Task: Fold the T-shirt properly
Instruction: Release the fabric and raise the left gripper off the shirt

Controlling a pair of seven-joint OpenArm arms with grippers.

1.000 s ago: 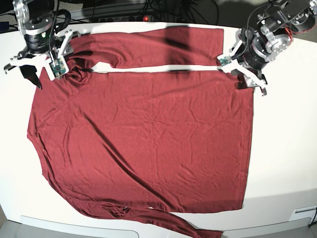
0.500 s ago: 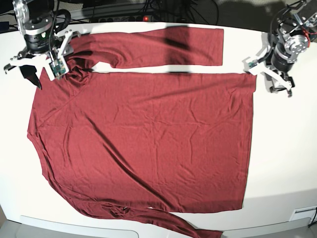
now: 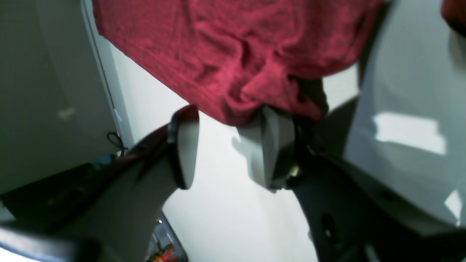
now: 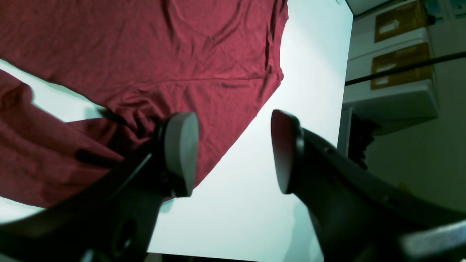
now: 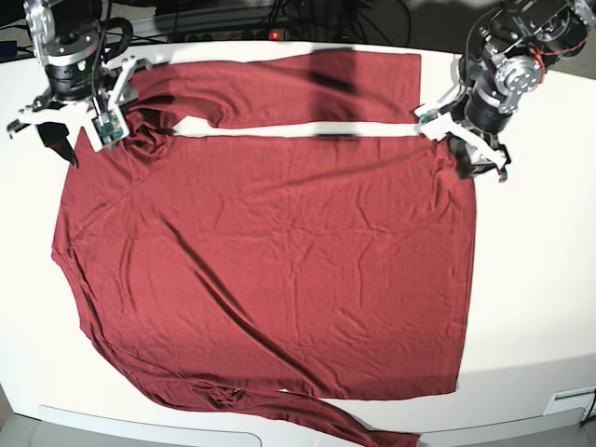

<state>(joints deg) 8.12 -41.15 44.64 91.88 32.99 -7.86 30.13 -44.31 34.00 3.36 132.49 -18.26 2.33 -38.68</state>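
Note:
The maroon T-shirt (image 5: 270,251) lies spread flat on the white table (image 5: 535,279). One long sleeve (image 5: 289,88) is laid across the top, another (image 5: 307,414) trails along the front edge. My left gripper (image 5: 461,144) is at the shirt's far right corner. In the left wrist view it (image 3: 229,122) stands open, with bunched cloth (image 3: 251,98) at its fingertips and pressed against one finger (image 3: 275,145). My right gripper (image 5: 67,140) is at the far left shoulder. It (image 4: 231,120) is open, with shirt fabric (image 4: 145,65) under one finger (image 4: 178,153) and bare table between the fingers.
Cables and a power strip (image 5: 270,35) run behind the table's back edge. A shelf with cardboard boxes (image 4: 400,65) stands beyond the table on the right arm's side. The shirt's lower sleeve reaches the table's front edge (image 5: 149,424).
My left arm swung out to the right, away from the shirt, then came back onto its far right corner, which now looks slightly bunched. The right arm has not moved.

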